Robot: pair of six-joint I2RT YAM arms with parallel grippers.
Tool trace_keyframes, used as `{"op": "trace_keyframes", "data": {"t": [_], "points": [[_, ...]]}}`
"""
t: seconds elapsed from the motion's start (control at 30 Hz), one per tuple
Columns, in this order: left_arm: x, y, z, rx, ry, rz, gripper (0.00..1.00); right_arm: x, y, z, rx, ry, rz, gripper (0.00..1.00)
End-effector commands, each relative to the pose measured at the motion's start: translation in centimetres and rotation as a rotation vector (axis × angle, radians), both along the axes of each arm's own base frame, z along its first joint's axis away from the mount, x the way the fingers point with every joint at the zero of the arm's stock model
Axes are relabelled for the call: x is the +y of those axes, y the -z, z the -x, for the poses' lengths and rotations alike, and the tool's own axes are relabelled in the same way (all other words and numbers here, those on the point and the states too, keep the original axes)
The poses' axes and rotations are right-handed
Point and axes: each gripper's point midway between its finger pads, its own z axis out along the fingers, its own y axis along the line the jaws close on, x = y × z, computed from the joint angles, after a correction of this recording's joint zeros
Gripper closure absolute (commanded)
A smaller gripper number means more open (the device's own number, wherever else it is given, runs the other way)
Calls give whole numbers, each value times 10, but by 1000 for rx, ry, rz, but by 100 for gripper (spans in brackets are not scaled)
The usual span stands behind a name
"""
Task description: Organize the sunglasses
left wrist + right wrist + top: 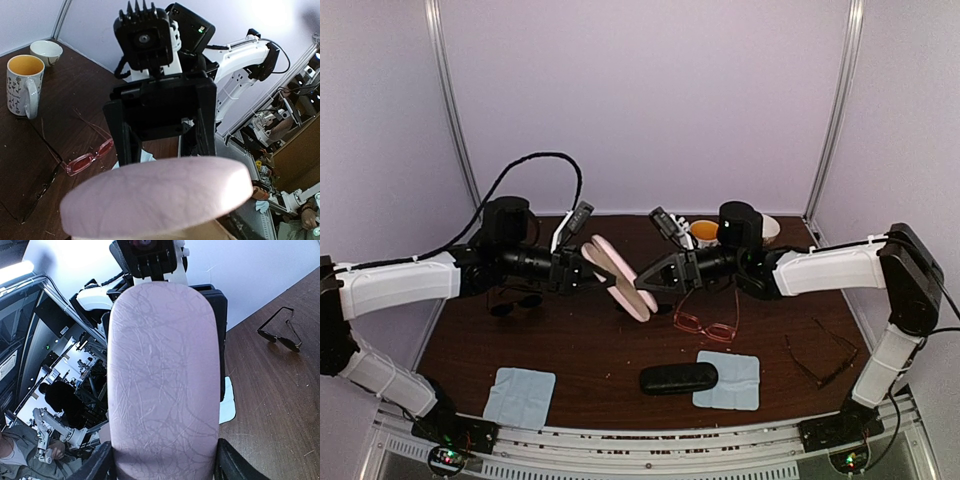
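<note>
Case: pink case (620, 277) is up off the table, hanging between the two arms. It looks partly hinged open, but I can't be sure.
Case axis: runs back-left to front-right in the top view.
Left gripper (586, 270): clamped on the pink case from the left side, at a middling width.
Right gripper (643, 282): gripping the same case from the opposite side, with its fingers flanking the shell in the right wrist view.
Pink-red sunglasses (706, 325): flat on the table, just toward the near edge from the right gripper and below it. Frame runs roughly left to right, arms look unfolded.
Nearer arm: the right one, easily. Its gripper is almost over that pair, so my guess is those go in the case next.
Dark-lens sunglasses (515, 303): on the table under the left arm, well apart from the case.
Thin black-framed sunglasses (823, 355): far right, near the right arm's base.
Catch: both grippers are busy with the case, so one has to let go before anything gets picked up.
</note>
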Motion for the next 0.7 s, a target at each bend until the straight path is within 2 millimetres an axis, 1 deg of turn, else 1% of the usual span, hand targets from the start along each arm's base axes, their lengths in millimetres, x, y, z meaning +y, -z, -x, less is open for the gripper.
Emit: {"op": "trace_keyframes", "data": {"t": [0.0,0.17,0.23,0.27,0.4,0.43,0.53,0.67], "points": [[14,30,-5,-10,-62,-117,35,-17,-38,-19,-7,103,-60,79],[19,30,-8,-29,-102,-139,34,-17,-39,-19,-4,103,-61,80],[22,31,-11,-40,-123,-150,37,-17,-39,-19,-3,101,-63,80],[23,31,-12,-47,-131,-153,41,-17,-39,-19,-1,100,-64,80],[25,32,-15,-62,-154,-159,69,-16,-42,-18,12,95,-80,81],[25,32,-16,-64,-160,-160,74,-16,-43,-18,17,91,-86,81],[24,32,-19,-60,-171,-149,81,-14,-44,-17,28,86,-96,82],[25,31,-22,-61,-192,-140,82,-13,-40,-19,35,96,-88,82]]}}
